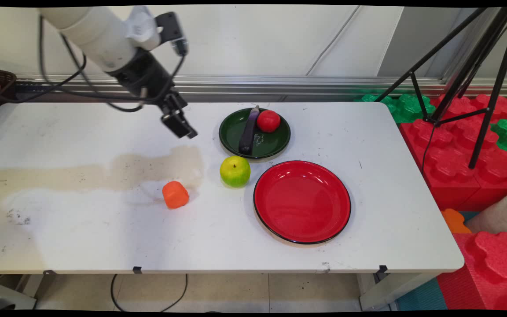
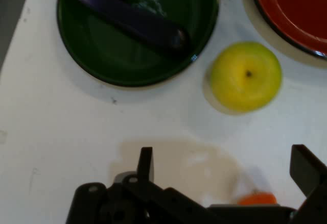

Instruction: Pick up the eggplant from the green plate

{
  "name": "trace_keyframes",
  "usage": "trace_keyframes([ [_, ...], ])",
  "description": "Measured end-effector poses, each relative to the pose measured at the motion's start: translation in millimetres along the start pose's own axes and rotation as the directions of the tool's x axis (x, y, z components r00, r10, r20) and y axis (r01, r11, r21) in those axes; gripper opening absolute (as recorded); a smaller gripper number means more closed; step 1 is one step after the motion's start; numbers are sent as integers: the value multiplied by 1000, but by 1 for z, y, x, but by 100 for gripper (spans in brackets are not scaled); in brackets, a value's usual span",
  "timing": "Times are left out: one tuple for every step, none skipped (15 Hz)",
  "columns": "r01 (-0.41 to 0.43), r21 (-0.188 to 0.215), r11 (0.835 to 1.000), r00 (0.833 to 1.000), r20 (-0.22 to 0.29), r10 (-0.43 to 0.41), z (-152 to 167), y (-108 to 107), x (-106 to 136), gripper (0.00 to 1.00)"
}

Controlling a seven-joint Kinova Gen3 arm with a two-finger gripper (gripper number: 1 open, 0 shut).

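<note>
Table point(image 1: 82, 229) of white carries everything; taking the green apple point(image 1: 235, 171) as landmark, the red plate point(image 1: 302, 201) lies just right of it; the green plate point(image 1: 236, 132), bearing an aubergine point(image 1: 248, 132) and tomato point(image 1: 268, 121), sits just behind; the orange piece point(image 1: 175, 194) lies left; my gripper point(image 1: 182, 127) hangs above-left, fingers wide apart, empty.

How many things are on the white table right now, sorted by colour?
Red: 2, the large round red plate and the red tomato-like ball.
Green: 2, the round dark green plate and the yellow-green apple.
Orange: 1, the small orange block.
Purple: 1, the long dark purple eggplant.
Total: 6.
</note>
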Motion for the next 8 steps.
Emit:
trace_keyframes([
  [22,14,1000,1000,2,-22,5,0,7,100],
  [47,29,998,999,5,-48,11,-1,16,100],
  [72,42,997,997,10,-72,19,-1,24,100],
  [95,53,994,995,14,-96,26,-1,31,100],
  [110,60,992,994,17,-111,31,-1,35,100],
  [131,72,989,991,20,-133,38,-2,42,100],
  [156,85,984,987,23,-158,48,-3,49,100],
  [179,98,979,983,27,-182,58,-4,56,100],
])
